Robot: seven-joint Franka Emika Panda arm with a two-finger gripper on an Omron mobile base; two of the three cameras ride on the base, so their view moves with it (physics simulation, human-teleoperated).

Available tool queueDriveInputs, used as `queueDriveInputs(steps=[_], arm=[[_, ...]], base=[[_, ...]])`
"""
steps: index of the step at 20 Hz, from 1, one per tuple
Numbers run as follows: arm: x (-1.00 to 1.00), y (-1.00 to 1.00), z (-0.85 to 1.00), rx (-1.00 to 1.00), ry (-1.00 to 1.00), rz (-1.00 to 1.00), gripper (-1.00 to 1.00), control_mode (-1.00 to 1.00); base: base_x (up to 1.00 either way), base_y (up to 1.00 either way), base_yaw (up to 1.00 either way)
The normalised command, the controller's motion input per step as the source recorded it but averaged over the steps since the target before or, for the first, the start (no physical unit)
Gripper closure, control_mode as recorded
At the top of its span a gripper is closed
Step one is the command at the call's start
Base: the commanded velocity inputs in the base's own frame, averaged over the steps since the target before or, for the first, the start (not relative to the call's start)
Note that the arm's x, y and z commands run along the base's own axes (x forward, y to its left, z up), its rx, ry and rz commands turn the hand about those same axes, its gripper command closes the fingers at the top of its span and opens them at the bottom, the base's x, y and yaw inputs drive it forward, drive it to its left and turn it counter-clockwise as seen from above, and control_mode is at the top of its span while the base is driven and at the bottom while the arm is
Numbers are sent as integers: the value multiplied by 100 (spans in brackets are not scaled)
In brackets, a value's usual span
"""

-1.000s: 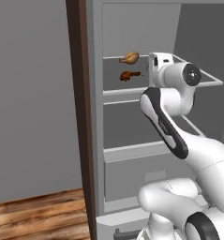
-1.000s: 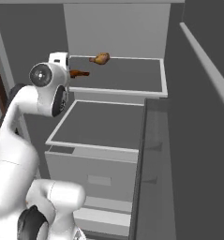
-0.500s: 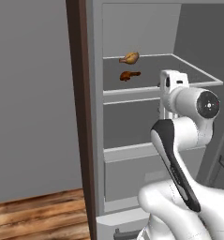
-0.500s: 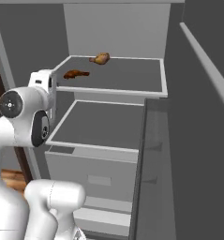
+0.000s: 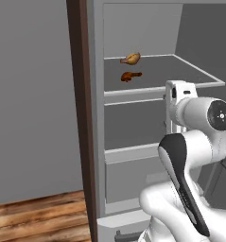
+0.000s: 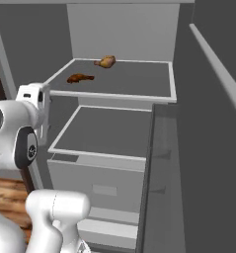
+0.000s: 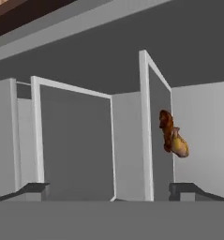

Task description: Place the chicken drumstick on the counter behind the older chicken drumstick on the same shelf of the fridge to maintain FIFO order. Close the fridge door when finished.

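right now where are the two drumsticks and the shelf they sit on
darker drumstick (image 5: 130, 75), left base view, on its meaty middle
lighter drumstick (image 6: 106, 61), right base view, on its rounded body
shelf (image 6: 139, 81), right base view, on its bare top

Both base views flank the arm facing the fridge (image 5: 147, 28); the rolled hand view faces it too.

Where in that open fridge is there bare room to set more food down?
Most of the shelf is bare, from the two drumsticks across to its far side edge. The shelf below looks wholly bare. The only crowded spot is the drumsticks' corner.
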Motion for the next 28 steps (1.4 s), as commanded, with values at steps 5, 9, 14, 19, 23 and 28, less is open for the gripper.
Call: queueDriveInputs(steps=[5, 9, 14, 19, 23, 28], arm=[[-15, 7, -1, -3, 0, 2, -100, -100], [-84, 0, -9, 0, 1, -8, -100, -100], [-85, 6, -27, 0, 2, -11, -100, -100], [-15, 4, -6, 0, 0, -2, -100, 100], [0, 0, 0, 0, 0, 0, -100, 100], [0, 0, 0, 0, 0, 0, -100, 100]], base=[[0, 0, 0], [0, 0, 0], [0, 0, 0], [-66, 13, -12], [-99, 15, -30], [-89, 19, -48]])
